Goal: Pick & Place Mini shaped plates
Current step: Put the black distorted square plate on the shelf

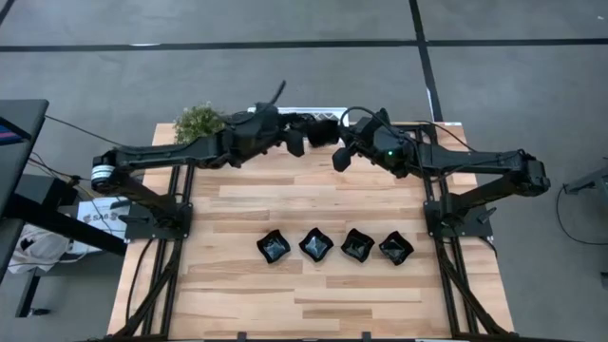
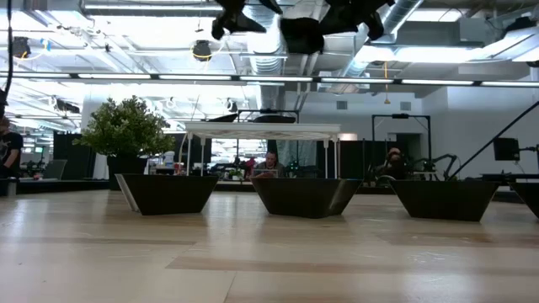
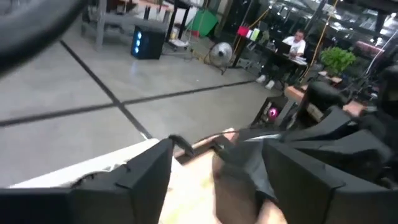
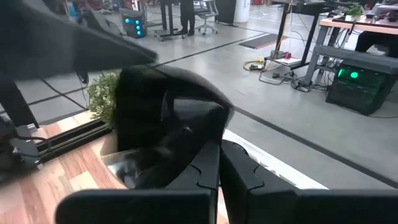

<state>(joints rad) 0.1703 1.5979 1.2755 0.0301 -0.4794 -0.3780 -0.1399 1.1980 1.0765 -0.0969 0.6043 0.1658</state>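
A pale wood-plank table (image 1: 313, 304) is seen from above on a grey floor crossed by dark lines; at table height, an open workshop w/ ceiling lights, desks and seated people far behind is seen.

Four mini shaped plates, glossy black wavy-edged squares, are set in a row across the table's near-middle: first plate (image 1: 274, 247), second plate (image 1: 315, 244), third plate (image 1: 358, 244), fourth plate (image 1: 396, 248). They are spaced apart, not touching. In the low view they are seen as dark flared dishes resting flat on the wood (image 2: 167, 193), (image 2: 306, 195), (image 2: 444, 199).

Both arms are raised toward the far edge, well apart from the row. The left gripper (image 1: 296, 142) is held open, fingers (image 3: 140, 177) spread wide w/ nothing between. The right gripper (image 1: 340, 158) is closed on a black plate (image 4: 165, 127), which fills much of its wrist view; plate shape cannot be told. The two grippers are near each other, almost facing.

Beyond them, at the table's far edge, a white rack (image 2: 263, 131) is partly hidden by the arms from above. A small green potted plant (image 1: 199, 122) stands at the far-left corner, just beside the left arm. Nothing lies between the row and the near edge.
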